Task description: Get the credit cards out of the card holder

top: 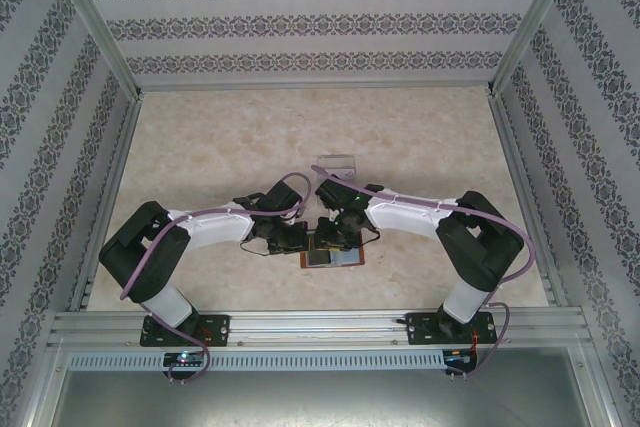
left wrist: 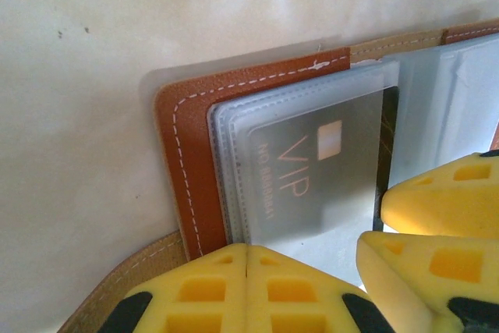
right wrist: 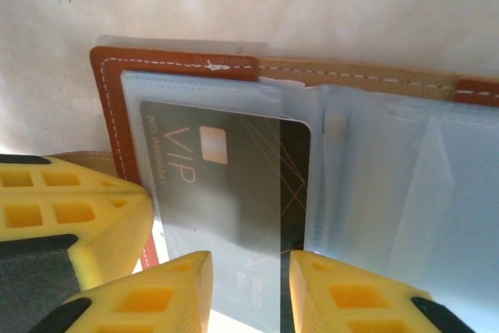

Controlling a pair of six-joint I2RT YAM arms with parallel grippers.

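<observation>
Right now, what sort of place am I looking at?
Probably a robot test booth: an aluminium frame boxes in wallpapered panels, and the left arm and right arm are bolted to a rail.

Brightly and evenly lit from above, with only faint soft shadows on the pale marbled desk [top: 250, 137]. Washed almost white around the reddish-brown leather card holder [left wrist: 183, 154] in the wrist views. Sharp on the dark VIP-lettered plastic card [right wrist: 234, 193], hazed under its frosted clear sleeve [right wrist: 203, 95]; softly blurred on the yellow blocky left hand [left wrist: 246, 271] near the lens.
</observation>
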